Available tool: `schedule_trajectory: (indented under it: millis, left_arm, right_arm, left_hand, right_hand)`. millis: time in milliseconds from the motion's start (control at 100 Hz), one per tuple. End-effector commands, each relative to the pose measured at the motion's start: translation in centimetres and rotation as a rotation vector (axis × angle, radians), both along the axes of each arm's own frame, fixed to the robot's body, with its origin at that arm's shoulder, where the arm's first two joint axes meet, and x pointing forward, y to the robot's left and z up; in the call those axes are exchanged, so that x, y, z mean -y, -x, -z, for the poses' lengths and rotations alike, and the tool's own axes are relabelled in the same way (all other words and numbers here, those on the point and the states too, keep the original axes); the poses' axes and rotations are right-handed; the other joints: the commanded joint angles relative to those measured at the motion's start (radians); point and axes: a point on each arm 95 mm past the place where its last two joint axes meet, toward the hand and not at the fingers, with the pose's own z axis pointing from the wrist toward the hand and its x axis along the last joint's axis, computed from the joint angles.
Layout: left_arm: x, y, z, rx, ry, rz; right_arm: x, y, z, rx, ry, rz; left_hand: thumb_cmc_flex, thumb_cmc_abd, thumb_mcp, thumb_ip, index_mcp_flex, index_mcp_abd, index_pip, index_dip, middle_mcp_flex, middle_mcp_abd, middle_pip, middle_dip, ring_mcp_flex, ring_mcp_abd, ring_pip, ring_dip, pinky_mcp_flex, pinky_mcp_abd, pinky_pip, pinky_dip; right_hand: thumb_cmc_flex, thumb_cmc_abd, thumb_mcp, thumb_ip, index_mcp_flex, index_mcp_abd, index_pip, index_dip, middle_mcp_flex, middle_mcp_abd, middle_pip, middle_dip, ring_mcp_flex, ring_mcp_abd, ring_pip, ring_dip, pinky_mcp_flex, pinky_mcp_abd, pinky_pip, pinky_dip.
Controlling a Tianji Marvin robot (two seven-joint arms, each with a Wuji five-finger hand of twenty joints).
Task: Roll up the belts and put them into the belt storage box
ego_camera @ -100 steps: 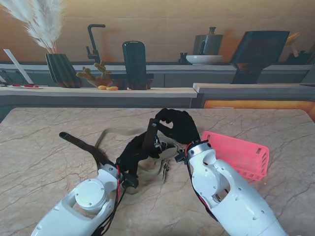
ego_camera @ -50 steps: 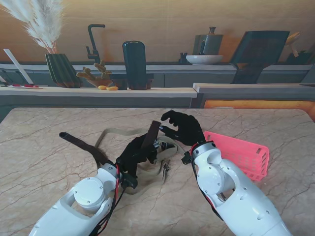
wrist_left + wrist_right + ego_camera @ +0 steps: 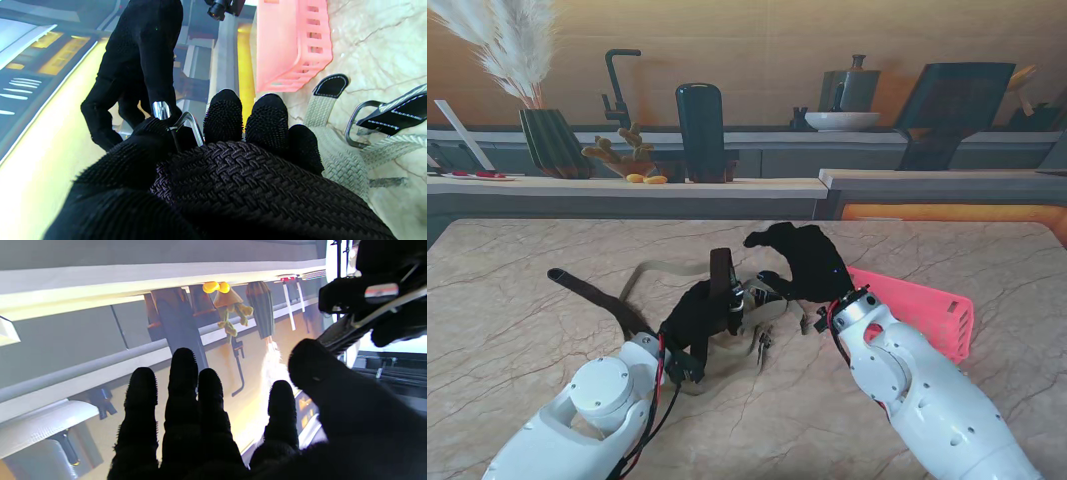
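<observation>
Left hand point(image 3: 695, 318) fingers point(image 3: 223, 116) clamped on the dark braided belt point(image 3: 253, 180) near its metal buckle point(image 3: 186, 121), short end standing upright, tail trailing left across the table point(image 3: 527, 330). Right hand point(image 3: 805, 262) raised just beside it, fingers point(image 3: 182, 380) apart, holding nothing. Beige belt point(image 3: 659, 268) lies loose under and between both hands, touching the dark one. 2 belts, 1 pink box point(image 3: 919, 312) right of the right hand, partly hidden by that arm.
</observation>
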Motion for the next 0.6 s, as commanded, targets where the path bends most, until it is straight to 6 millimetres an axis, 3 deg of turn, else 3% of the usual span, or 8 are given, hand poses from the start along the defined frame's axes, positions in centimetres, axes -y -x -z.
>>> schedule_trajectory:
  millis: [0, 30, 70, 300, 590]
  left_arm:
    - [0.3, 0.3, -0.1, -0.016, 0.011, 0.028]
    - [0.2, 0.3, -0.1, -0.028, 0.015, 0.038]
    - [0.2, 0.4, -0.1, -0.042, 0.021, 0.048]
    - [0.0, 0.6, -0.2, -0.152, 0.083, 0.107]
    - [0.1, 0.7, -0.1, -0.197, 0.101, 0.152]
  right_arm:
    - [-0.1, -0.1, -0.4, 0.011, 0.015, -0.010]
    - [-0.2, -0.1, -0.4, 0.024, 0.023, -0.023]
    - [-0.2, -0.2, -0.4, 0.042, 0.034, -0.039]
    - [-0.9, -0.7, -0.2, 0.098, 0.093, -0.123]
    - [-2.1, -1.4, 0.3, 0.100, 0.118, -0.195]
  left_hand:
    - [0.039, 0.065, -0.076, -0.030, 0.031, -0.001, 0.047, 0.038, 0.053, 0.010, 0.013, -0.012, 0.040, 0.030, 0.023, -0.013, 0.014, 0.012, 0.068, 0.004]
    - [0.091, 0.090, -0.164, -0.021, 0.038, 0.004, 0.040, 0.051, 0.057, 0.014, 0.018, -0.019, 0.042, 0.035, 0.031, -0.022, 0.012, 0.016, 0.076, -0.003]
    - [0.106, 0.101, -0.193, -0.019, 0.042, 0.009, 0.041, 0.056, 0.061, 0.013, 0.021, -0.020, 0.047, 0.035, 0.034, -0.024, 0.018, 0.018, 0.083, -0.004]
    - [0.118, 0.101, -0.198, -0.014, 0.044, 0.031, 0.042, 0.053, 0.068, 0.029, 0.017, -0.026, 0.057, 0.046, 0.035, -0.032, 0.021, 0.033, 0.095, -0.001]
    - [0.126, 0.102, -0.206, -0.010, 0.038, 0.037, 0.040, 0.056, 0.062, 0.035, 0.009, -0.033, 0.050, 0.047, 0.027, -0.042, 0.017, 0.034, 0.093, -0.003]
  right_hand:
    - [0.046, -0.031, 0.045, -0.016, -0.043, -0.025, -0.005, -0.021, -0.038, -0.026, 0.021, -0.019, -0.031, -0.028, -0.013, -0.016, 0.000, -0.038, -0.015, 0.012]
    - [0.060, -0.027, 0.051, -0.017, -0.044, -0.025, -0.011, -0.027, -0.041, -0.029, 0.023, -0.021, -0.032, -0.030, -0.014, -0.018, -0.001, -0.040, -0.015, 0.011]
    - [0.074, -0.020, 0.050, -0.024, -0.043, -0.025, -0.021, -0.038, -0.051, -0.033, 0.032, -0.026, -0.035, -0.034, -0.014, -0.022, -0.003, -0.044, -0.014, 0.008]
    - [0.081, -0.012, 0.052, -0.036, -0.039, -0.024, 0.013, -0.044, -0.157, -0.022, 0.025, -0.047, -0.100, -0.035, -0.059, -0.061, -0.043, -0.055, -0.014, -0.005]
    - [0.104, 0.059, 0.007, -0.041, 0.041, -0.032, 0.082, -0.059, -0.163, -0.045, 0.032, -0.056, -0.116, -0.037, -0.066, -0.076, -0.065, -0.059, -0.003, -0.012]
